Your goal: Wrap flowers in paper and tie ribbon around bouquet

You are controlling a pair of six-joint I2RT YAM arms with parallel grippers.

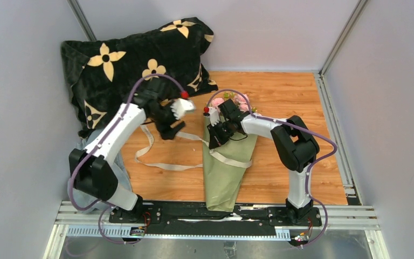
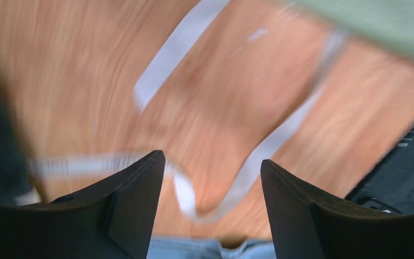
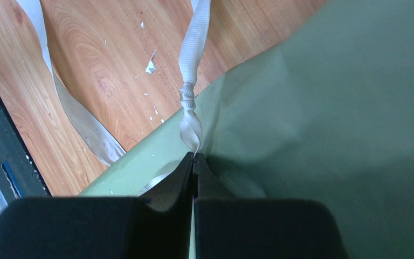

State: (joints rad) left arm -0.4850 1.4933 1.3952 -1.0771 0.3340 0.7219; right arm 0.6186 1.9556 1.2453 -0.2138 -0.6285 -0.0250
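Right wrist view — the ribbon (image 3: 191, 59) is clamped in the right gripper (image 3: 194, 159) over green paper (image 3: 329, 108), while in the left wrist view the left gripper (image 2: 213, 162) is seen with fingers apart, empty.

Left arm (image 1: 116, 129) is reaching forward, left gripper (image 1: 173, 129) hovering just left of the bouquet (image 1: 223, 172), jaws spread wide, gripping nothing. Right arm (image 1: 264, 125) is bending in from the bouquet's right, right gripper (image 3: 194, 157) sitting over its upper half, jaws pinching the ribbon (image 3: 190, 59) tight.

Your top view: high at near edge, looking down over whole wooden table (image 1: 294, 91). Your wrist views: close, aimed down. All three share flat cream fabric ribbon (image 3: 194, 48), olive-green paper sheet (image 3: 329, 108).
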